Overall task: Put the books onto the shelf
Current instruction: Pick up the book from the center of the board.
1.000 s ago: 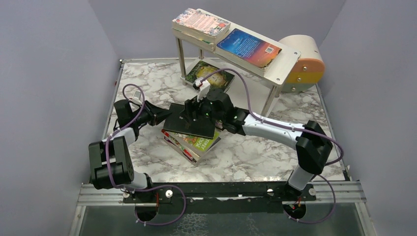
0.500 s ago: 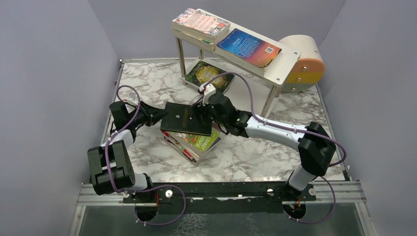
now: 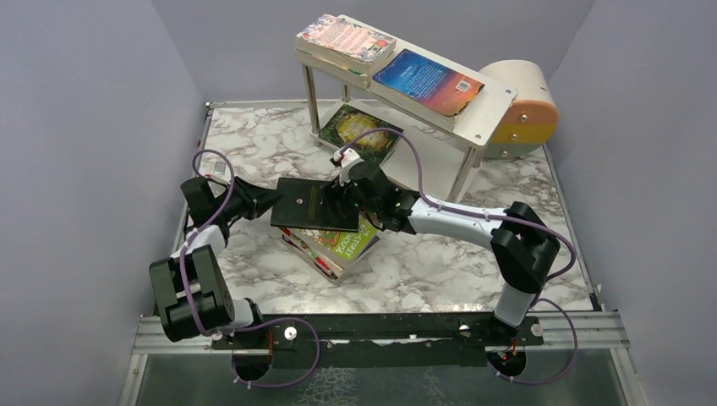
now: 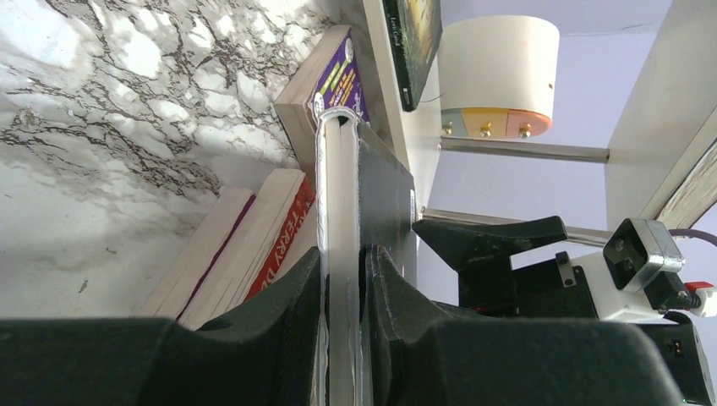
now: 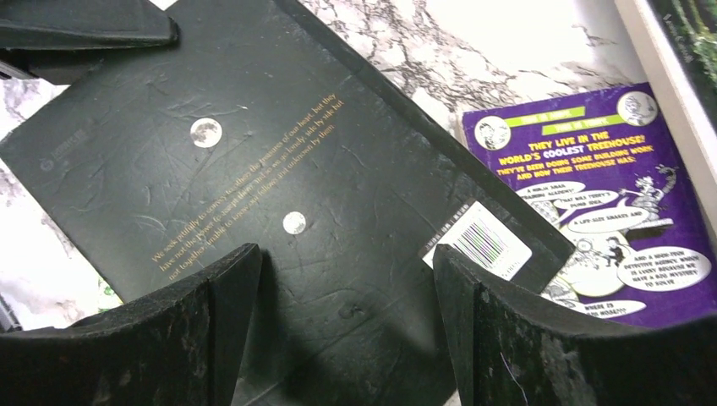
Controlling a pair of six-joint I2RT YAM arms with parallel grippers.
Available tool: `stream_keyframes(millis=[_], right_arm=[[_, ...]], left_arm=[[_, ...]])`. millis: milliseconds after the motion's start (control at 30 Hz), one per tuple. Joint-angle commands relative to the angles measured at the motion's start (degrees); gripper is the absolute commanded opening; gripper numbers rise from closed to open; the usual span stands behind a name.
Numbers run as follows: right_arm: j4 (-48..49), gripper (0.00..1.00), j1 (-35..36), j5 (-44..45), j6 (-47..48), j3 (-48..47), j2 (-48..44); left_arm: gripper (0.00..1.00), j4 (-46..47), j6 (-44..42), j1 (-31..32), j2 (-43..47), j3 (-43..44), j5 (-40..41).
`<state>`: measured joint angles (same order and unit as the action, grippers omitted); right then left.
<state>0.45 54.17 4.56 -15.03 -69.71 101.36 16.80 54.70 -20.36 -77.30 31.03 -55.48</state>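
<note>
A black book (image 3: 314,205) hangs level just above a stack of books (image 3: 334,247) in the middle of the table. My left gripper (image 3: 269,200) is shut on its left edge; the left wrist view shows the black book (image 4: 342,211) edge-on, pinched between both fingers. My right gripper (image 3: 338,196) stands open over the book's right half, its fingers straddling the black back cover (image 5: 279,169) without clamping it. A green cartoon book (image 5: 609,203) tops the stack. On the shelf (image 3: 486,106) lie a pink-patterned book (image 3: 345,37) and a blue book (image 3: 427,80), with a green book (image 3: 359,131) on its lower board.
A round beige-and-orange box (image 3: 524,110) stands behind the shelf at the back right. The shelf's thin metal legs (image 3: 312,97) rise just beyond the stack. Grey walls close in the marble table (image 3: 440,271) on three sides.
The black book, held in my left gripper, has shifted slightly left. My right gripper has come down over the cover and its arm has swung left.
</note>
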Motion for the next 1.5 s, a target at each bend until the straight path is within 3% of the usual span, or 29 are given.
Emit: stream_keyframes(millis=[0, 133, 200, 733, 1167, 1233, 1433, 1467], right_arm=[[-3.64, 0.73, 0.39, -5.46, -0.21, -0.76, 3.49], [-3.68, 0.73, 0.41, -6.39, -0.4, -0.34, 4.06], [-3.51, 0.73, 0.41, -6.61, -0.59, -0.33, 4.2], [-3.07, 0.72, 0.49, -8.23, -0.58, -1.48, 6.04], [-2.38, 0.72, 0.67, -9.38, -0.69, -2.68, 7.42], [-2.21, 0.72, 0.8, -9.31, -0.64, -2.76, 7.57], [-2.21, 0.72, 0.92, -8.95, -0.84, -2.64, 7.4], [-2.28, 0.72, 0.88, -8.62, -0.8, -2.49, 7.07]], left_arm=[[0.04, 2.5, -0.05, -0.82, 1.22, -1.0, -0.01], [0.33, 3.68, 0.82, -0.78, 2.89, -1.21, -1.59], [0.41, 3.69, 0.85, -0.82, 3.37, -1.0, -2.68], [0.45, 4.54, 3.48, -0.65, 8.43, -7.33, -4.66], [0.4, 9.42, 6.22, 2.28, 7.77, -8.91, -3.53], [0.34, 9.76, 6.25, 2.78, 7.35, -9.05, -3.16], [0.0, 12.95, 8.18, 3.22, 6.69, -9.29, -0.7], [0.0, 14.37, 9.35, 3.22, 6.92, -9.46, 0.31]])
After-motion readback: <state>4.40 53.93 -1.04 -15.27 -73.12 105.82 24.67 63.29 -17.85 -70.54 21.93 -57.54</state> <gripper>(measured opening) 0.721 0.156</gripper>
